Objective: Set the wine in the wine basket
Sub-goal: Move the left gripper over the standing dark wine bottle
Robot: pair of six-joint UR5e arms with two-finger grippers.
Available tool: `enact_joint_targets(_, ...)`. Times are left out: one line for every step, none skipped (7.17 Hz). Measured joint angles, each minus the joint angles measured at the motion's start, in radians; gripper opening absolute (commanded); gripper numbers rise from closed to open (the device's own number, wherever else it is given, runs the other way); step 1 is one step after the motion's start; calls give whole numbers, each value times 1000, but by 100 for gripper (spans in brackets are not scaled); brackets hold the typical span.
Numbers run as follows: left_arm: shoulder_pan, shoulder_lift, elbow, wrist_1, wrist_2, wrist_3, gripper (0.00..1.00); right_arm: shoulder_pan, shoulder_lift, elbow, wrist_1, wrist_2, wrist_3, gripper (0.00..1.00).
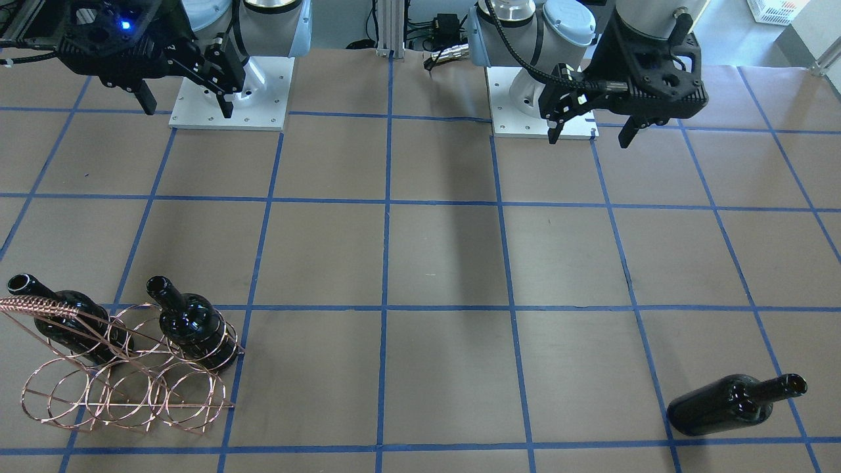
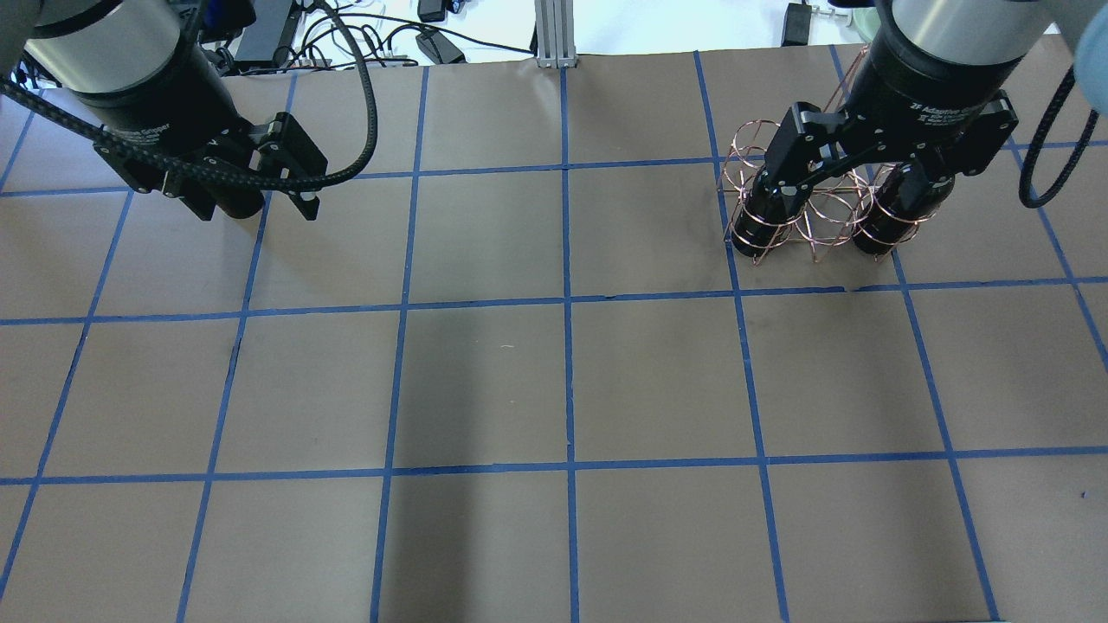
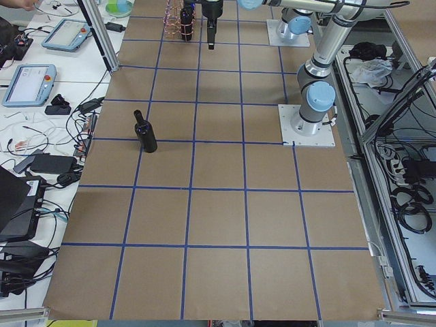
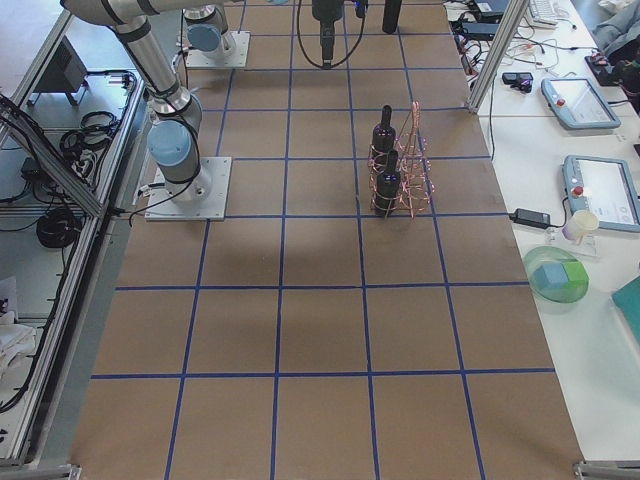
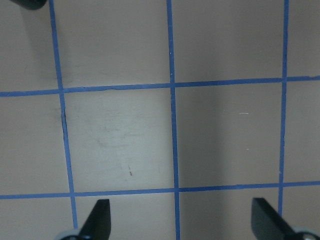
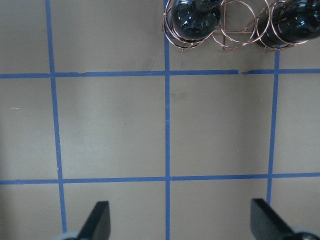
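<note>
A near-black wine bottle (image 1: 732,404) stands upright on the table's far side, on my left; it also shows in the exterior left view (image 3: 144,133). The copper wire wine basket (image 1: 125,384) stands on my right, with two look-alike bottles (image 1: 194,325) (image 1: 72,325) in its hoops. My left gripper (image 1: 590,138) is open and empty, high above the table and well short of the lone bottle. My right gripper (image 1: 187,106) is open and empty. In the right wrist view the basket (image 6: 235,35) and both bottle bases (image 6: 192,17) sit at the top edge.
The table is brown paper with a blue tape grid. The two arm bases (image 1: 230,98) (image 1: 539,105) stand on white plates at the robot's side. Cables and control pendants (image 3: 30,82) lie beyond the table's far edge.
</note>
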Motion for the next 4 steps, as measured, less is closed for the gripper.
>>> enact_joint_targets(37, 2, 2, -2, 0, 0, 100, 1, 0, 0, 0, 0, -2, 100)
enact_joint_targets(77, 5, 5, -1, -1, 1, 100, 2, 1, 0, -1, 1, -2, 100)
enact_joint_targets(114, 5, 11, 2, -2, 6, 100, 2, 1, 1, -2, 2, -3, 100)
enact_joint_targets(142, 5, 17, 5, 2, 21, 100, 3, 1, 1, -3, 2, -3, 100)
